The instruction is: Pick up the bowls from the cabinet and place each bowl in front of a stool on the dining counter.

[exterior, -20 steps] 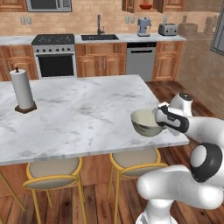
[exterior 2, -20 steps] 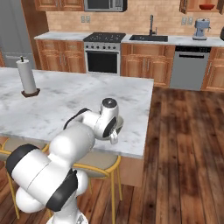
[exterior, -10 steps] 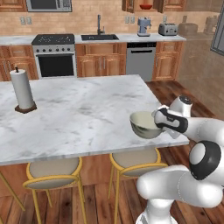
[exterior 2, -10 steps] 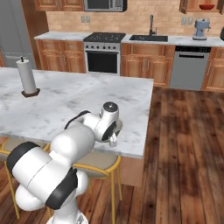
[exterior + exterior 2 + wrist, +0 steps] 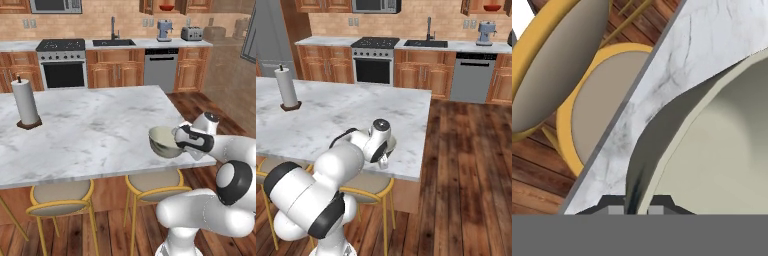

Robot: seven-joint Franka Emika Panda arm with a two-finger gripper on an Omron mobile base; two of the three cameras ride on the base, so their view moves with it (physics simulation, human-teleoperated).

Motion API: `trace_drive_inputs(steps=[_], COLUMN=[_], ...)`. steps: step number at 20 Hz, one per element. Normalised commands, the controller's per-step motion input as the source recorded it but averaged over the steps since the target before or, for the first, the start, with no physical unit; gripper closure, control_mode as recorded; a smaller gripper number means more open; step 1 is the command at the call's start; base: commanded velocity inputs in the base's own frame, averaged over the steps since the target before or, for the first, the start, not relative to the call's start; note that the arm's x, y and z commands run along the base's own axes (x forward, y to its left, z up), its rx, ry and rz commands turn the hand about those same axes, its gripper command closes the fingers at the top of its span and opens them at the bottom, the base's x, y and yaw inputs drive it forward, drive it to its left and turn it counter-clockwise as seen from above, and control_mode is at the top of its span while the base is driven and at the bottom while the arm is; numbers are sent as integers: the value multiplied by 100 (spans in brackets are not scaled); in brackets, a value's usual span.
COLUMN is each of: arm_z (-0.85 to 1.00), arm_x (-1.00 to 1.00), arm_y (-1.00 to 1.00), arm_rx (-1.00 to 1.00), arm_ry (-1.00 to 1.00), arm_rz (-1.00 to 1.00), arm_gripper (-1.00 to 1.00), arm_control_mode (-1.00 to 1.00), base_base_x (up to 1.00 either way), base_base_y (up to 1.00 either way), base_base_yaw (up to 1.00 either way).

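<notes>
While the jaws pinched the rim of the cream bowl [image 5: 165, 141] tilted above the tabletop [image 5: 90, 130] edge, letting go risked a tumble floorward.

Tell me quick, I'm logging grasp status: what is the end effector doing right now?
End effector: shut on the rim of the pale bowl, held at the dining counter edge above a stool.

You are looking at a home kitchen. A marble dining counter [image 5: 90, 135] fills the foreground with yellow-rimmed stools [image 5: 60, 197] tucked under its edge. Along the back wall stand a range [image 5: 62, 62], a sink with faucet [image 5: 113, 41], a dishwasher [image 5: 161, 69], wooden cabinets [image 5: 328, 70], a microwave [image 5: 376, 5] and a toaster [image 5: 191, 33]. A paper towel roll [image 5: 25, 102] stands upright on the counter.
</notes>
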Motion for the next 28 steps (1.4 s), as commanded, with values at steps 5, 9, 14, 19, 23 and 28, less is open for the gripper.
trace_drive_inputs(steps=[5,9,14,19,23,28], arm_z=[-4,0,0,0,-3,0], arm_x=[5,0,0,1,3,0], arm_y=[18,21,11,4,0,0], arm_rx=[0,0,0,0,0,0], arm_ry=[0,0,-1,-5,-3,0], arm_rz=[0,2,6,6,1,0], arm_gripper=[100,100,100,100,100,100], arm_control_mode=[-100,-100,-100,-100,-100,-100], base_base_x=[0,0,0,0,0,0], base_base_y=[0,0,0,0,0,0], base_base_yaw=[0,0,0,0,0,0])
